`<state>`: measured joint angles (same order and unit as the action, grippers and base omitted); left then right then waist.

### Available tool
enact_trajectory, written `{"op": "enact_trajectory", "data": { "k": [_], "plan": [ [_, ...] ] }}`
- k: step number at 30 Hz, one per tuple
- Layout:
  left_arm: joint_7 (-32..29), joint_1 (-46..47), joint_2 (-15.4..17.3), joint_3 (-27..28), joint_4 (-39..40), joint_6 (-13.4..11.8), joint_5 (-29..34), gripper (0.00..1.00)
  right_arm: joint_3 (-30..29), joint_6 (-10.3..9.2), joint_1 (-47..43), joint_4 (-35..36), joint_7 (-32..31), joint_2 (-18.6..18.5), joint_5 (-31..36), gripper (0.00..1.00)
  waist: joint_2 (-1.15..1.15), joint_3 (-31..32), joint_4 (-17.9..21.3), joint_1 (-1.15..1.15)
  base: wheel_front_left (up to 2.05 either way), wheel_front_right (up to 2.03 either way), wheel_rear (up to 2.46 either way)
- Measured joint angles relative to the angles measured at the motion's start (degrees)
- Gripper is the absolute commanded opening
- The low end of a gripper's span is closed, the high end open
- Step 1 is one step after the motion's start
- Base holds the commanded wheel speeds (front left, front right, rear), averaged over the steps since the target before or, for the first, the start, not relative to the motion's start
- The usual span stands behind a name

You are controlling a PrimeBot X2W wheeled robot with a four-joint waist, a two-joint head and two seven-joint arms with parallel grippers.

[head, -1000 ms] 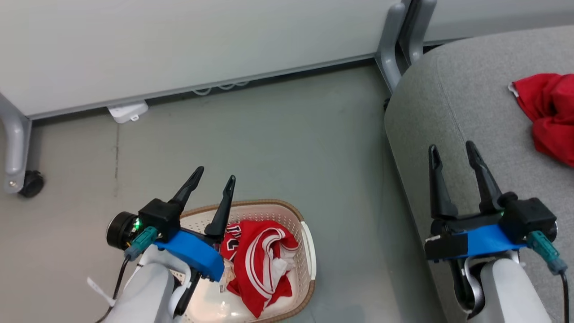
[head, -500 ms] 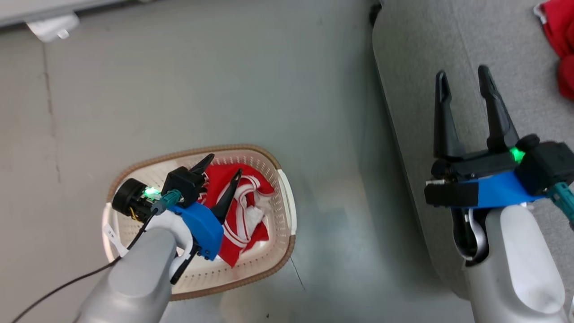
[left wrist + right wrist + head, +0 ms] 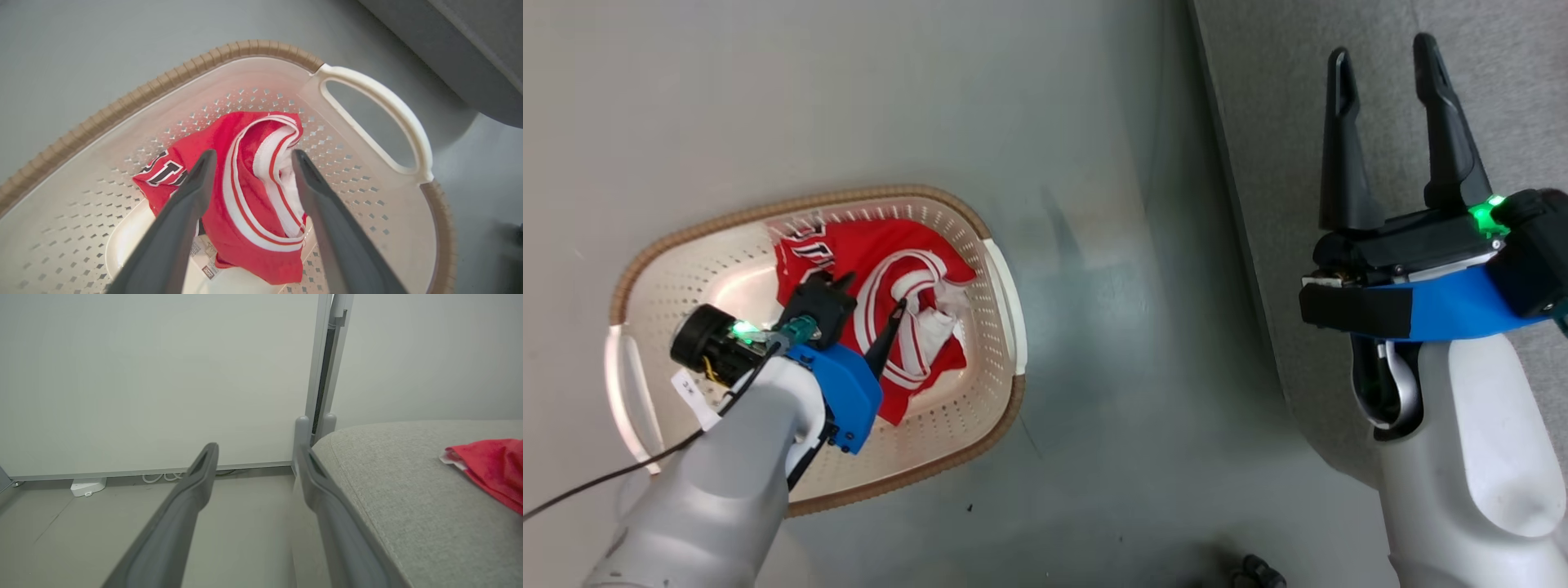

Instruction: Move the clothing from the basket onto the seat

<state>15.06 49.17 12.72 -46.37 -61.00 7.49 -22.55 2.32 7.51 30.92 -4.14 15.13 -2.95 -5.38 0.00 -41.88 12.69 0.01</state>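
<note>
The cream perforated basket (image 3: 792,200) stands on the floor at the left. A red garment with white stripe trim and dark lettering (image 3: 882,269) lies crumpled in it. My left gripper (image 3: 872,296) is down inside the basket, open, just above the garment. In the left wrist view its fingers (image 3: 192,192) straddle the striped fold of the garment (image 3: 249,196), with the basket rim (image 3: 163,81) behind. My right gripper (image 3: 1382,51) hangs open and empty over the edge of the grey seat (image 3: 1274,122). The plainer red garment (image 3: 494,465) lies on the seat (image 3: 408,498).
Bare grey floor separates the basket from the seat. The basket's white side handle (image 3: 392,110) faces the seat. Pale partition panels with a grey post (image 3: 322,375) stand beyond the seat, and a small white box (image 3: 88,486) sits at their foot.
The head camera has tilted down. My left gripper has dropped from above the basket's rim into the basket, over the striped garment. The right gripper stays open.
</note>
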Motion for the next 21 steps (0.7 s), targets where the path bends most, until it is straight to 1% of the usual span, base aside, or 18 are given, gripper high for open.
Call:
{"op": "enact_trajectory", "data": {
  "k": [9,15,21],
  "plan": [
    [-0.81,4.51,-0.12,-4.74,-6.81,0.0,-2.58,1.0,-0.44,0.0,1.46,1.65,0.0,0.0,0.59,1.0,0.0,-5.93,0.42,0.0,0.0,0.0,0.0],
    [-2.44,6.38,-0.86,-6.98,-9.03,0.0,-4.56,1.0,-0.62,0.01,1.98,2.03,0.0,0.0,1.31,1.0,0.0,-8.78,-0.47,0.0,0.0,0.0,0.0],
    [-2.72,8.53,-1.23,-8.43,-10.55,0.0,-6.0,1.0,-0.76,0.01,2.65,2.57,0.0,0.01,1.86,1.0,0.0,-11.83,-1.61,-0.01,0.0,0.0,0.0]
  ]
}}
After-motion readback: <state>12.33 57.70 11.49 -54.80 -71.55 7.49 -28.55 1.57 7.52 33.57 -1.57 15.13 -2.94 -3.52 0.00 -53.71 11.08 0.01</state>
